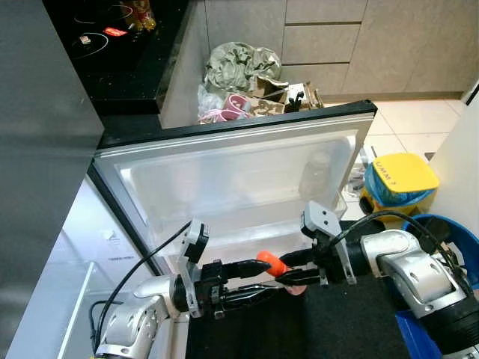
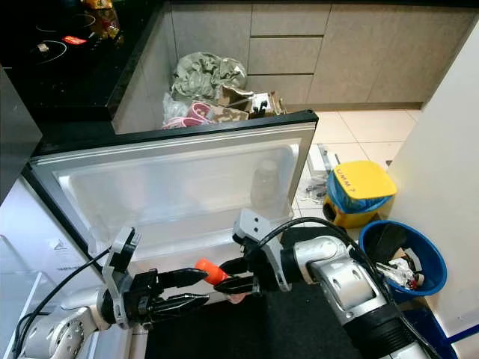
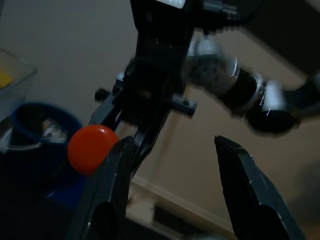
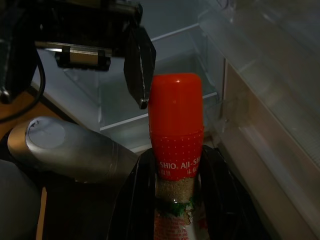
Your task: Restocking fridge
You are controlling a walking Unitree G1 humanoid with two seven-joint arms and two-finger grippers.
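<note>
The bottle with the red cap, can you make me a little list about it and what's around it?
bottle: seasoning bottle with red cap, upright in the right wrist view
held by: right tool, shut on it
left tool: open, fingers beside the cap, not gripping
fridge door: open, white inside
door shelf: clear jar standing in it
floor: yellow-lidded bin and blue bucket

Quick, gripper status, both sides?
Left gripper: open, holding nothing, beside the bottle's red cap.
Right gripper: shut on the seasoning bottle.
</note>
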